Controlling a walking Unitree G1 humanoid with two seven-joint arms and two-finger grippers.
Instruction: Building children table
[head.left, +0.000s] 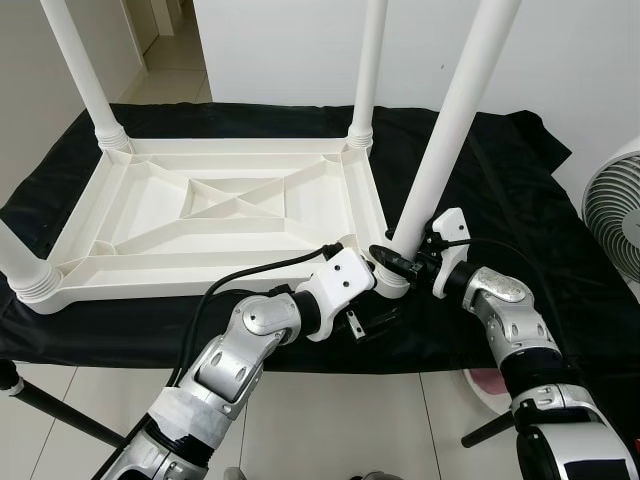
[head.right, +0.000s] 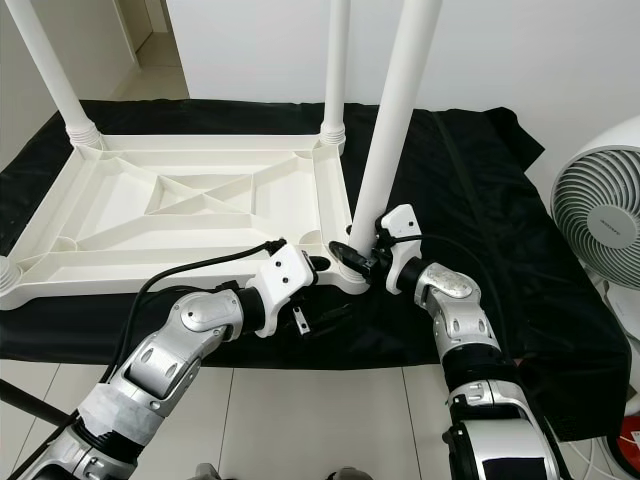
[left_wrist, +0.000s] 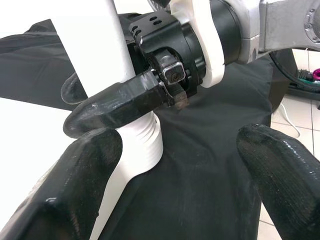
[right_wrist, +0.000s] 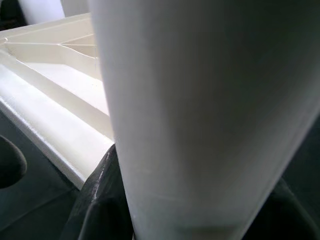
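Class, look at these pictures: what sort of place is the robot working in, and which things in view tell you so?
Probably a room in a home. A pale tiled floor and plain white wall show, a household fan stands at the right, and a doorway opens at the back. A black cloth covers the work surface under the upturned table.

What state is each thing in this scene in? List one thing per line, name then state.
Tabletop: upside down on the black cloth.
Near right leg: in its corner socket, leaning, gripped low down.
Far right leg: standing in its socket.
Far left leg: standing in its socket.
Near left leg: in its socket.
Right gripper: closed on the near right leg.
Left gripper: open, beside that corner.
Fan: blades not visibly blurred.
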